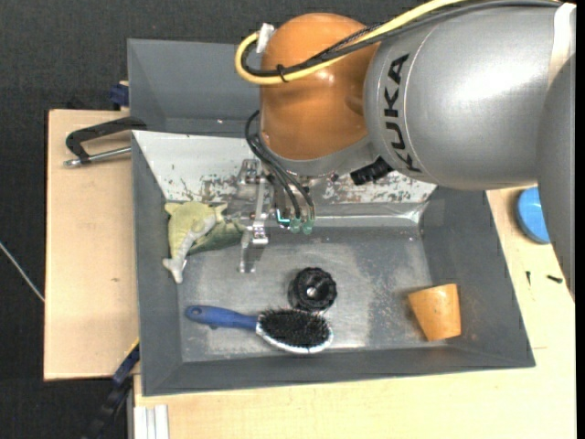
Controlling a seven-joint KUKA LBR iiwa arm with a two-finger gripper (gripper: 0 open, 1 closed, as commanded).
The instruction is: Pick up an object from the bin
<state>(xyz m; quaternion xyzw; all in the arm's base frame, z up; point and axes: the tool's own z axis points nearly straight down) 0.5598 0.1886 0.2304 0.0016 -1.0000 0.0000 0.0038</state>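
Claw (pixel 254 240) is sitting low, can't tell if it's released or clenched. Yellow-green soft toy (pixel 194 227) is lying just beside it, view-left. I'd be centring over the toy's bulk before closing — 1 clean pinch.

Arm (pixel 475 90) in from right; orange-covered wrist (pixel 311 85) above downward-pointing claw (pixel 251 240).

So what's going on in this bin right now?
A KUKA arm reaches into the grey bin from the right. Its gripper is down at the back left, right beside a pale yellow-green soft toy. Nothing can be seen held in it. A blue-handled black brush, a small black round thing and an orange cup lie apart nearer the front.
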